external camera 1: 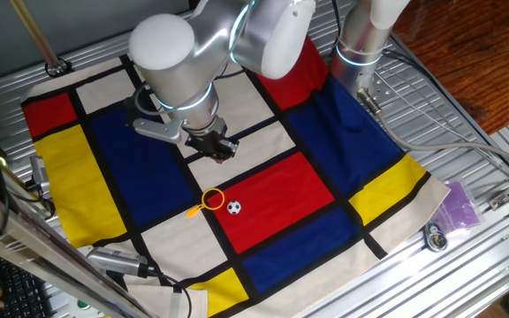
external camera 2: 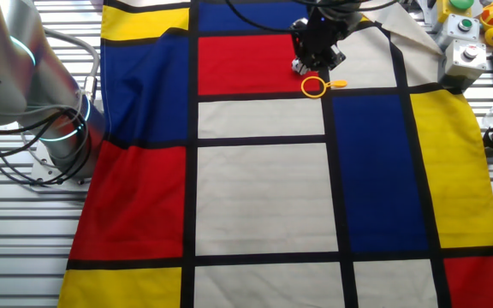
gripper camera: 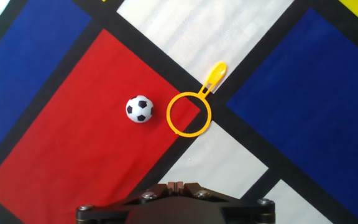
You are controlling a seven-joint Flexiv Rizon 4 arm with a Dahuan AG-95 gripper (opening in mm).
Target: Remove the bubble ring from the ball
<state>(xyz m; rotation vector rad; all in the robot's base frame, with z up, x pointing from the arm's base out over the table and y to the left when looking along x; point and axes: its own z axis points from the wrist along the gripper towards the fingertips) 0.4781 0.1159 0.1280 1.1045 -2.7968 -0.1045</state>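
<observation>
The bubble ring, a thin orange-yellow hoop with a short straight handle, is laid flat across a corner of the red square. The ball, white with black soccer patches, is seen just beside it, outside the hoop.

No text, label, brand, number or sign can be read in any of the three views; the colour-block patchwork cloth shows only plain squares and black bands.
</observation>
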